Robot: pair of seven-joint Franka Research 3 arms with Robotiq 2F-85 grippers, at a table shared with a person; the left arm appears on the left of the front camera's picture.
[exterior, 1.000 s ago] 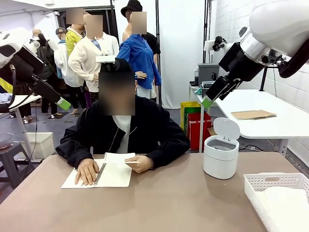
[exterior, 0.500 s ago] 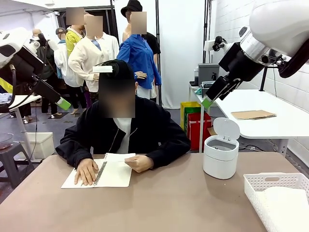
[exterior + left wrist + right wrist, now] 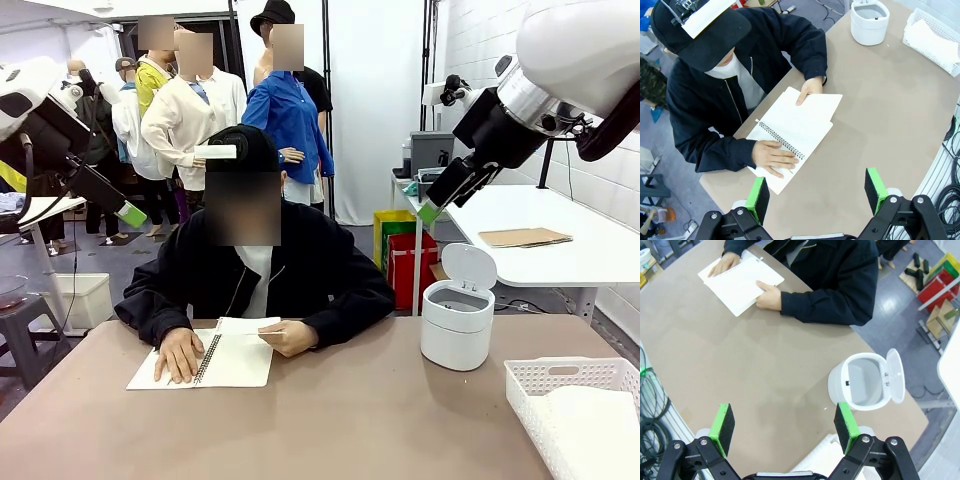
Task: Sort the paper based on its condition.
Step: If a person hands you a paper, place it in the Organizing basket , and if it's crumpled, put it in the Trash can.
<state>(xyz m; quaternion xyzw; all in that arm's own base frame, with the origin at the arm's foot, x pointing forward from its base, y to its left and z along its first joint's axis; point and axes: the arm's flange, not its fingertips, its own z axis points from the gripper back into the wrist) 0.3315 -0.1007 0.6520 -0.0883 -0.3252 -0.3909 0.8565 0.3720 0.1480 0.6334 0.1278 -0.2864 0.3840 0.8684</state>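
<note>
White basket holding paper, round bin lid up, left tool spread, right tool spread.

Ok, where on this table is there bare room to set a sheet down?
The broad middle of the table is bare, from the open notebook across to the lidded bin and down to the near edge. Crowded: the far left by the notebook, and the right side with bin and basket.
</note>
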